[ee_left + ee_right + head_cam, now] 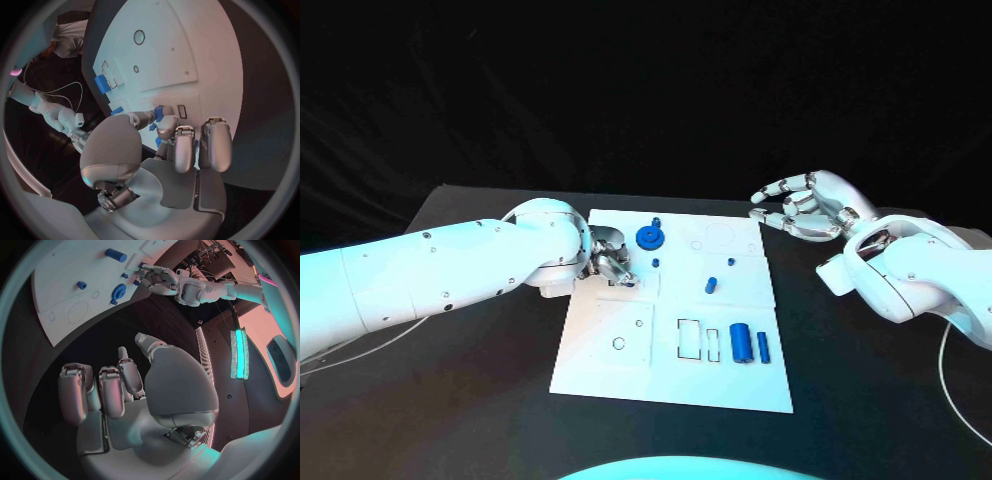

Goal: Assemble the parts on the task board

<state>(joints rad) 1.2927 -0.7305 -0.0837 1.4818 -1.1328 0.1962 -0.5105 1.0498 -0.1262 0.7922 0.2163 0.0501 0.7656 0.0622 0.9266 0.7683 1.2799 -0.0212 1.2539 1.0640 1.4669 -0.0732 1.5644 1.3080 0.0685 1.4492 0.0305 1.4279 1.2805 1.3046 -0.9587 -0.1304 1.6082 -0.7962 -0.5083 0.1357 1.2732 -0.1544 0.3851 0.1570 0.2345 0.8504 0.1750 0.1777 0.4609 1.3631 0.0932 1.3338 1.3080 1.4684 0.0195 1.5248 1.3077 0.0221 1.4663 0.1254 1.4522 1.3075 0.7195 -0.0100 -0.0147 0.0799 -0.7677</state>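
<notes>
Lying on the white task board: a blue round part near the top, two blue cylinders standing beside outlined slots lower down. Pinching a small blue part over the board's left edge, the left hand. Hovering off the board's upper right corner, fingers loosely curled and holding nothing, the right hand.

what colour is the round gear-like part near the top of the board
Blue. The round part shows best in the head view, on the white task board.
</notes>
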